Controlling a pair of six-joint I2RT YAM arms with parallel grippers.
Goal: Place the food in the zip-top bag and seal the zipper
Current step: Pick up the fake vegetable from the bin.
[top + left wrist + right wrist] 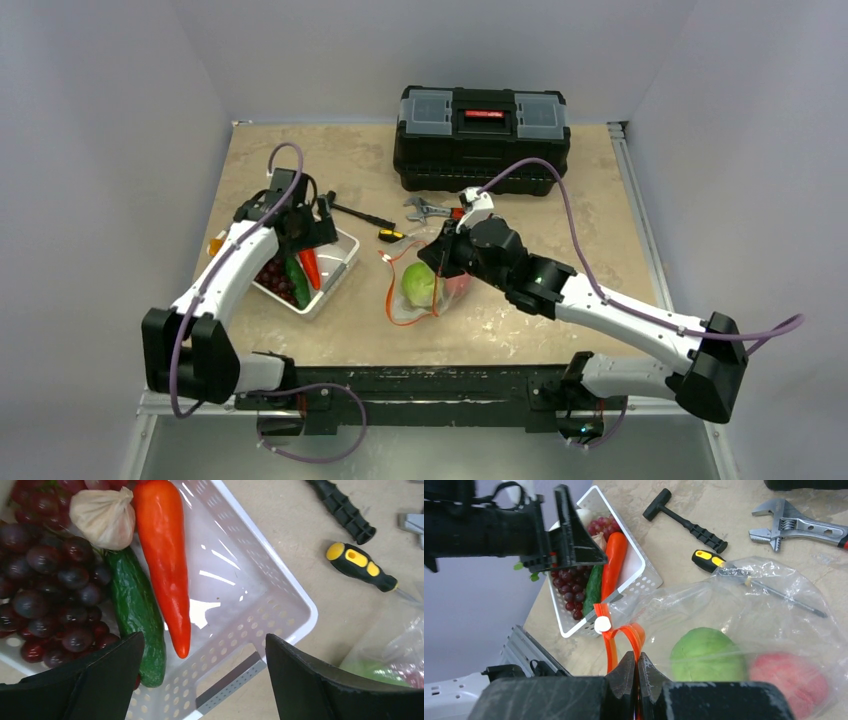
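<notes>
The clear zip-top bag [432, 290] lies mid-table with a pale-green cabbage [708, 655] and a pinkish-red piece [791, 679] inside. Its red-orange zipper [613, 642] carries a white slider [602, 624]. My right gripper [637, 666] is shut on the zipper strip at the bag's mouth. My left gripper [205, 655] is open and empty above the white basket [280, 587], over its far part. In the basket lie a red-orange pepper [165, 560], a green cucumber [135, 610], purple grapes [45, 580] and a pale garlic-like bulb [102, 517].
A black toolbox [482, 138] stands at the back. A yellow-black screwdriver [361, 570], a black-handled hammer [686, 522] and a silver adjustable wrench [796, 527] lie between the basket, the bag and the toolbox.
</notes>
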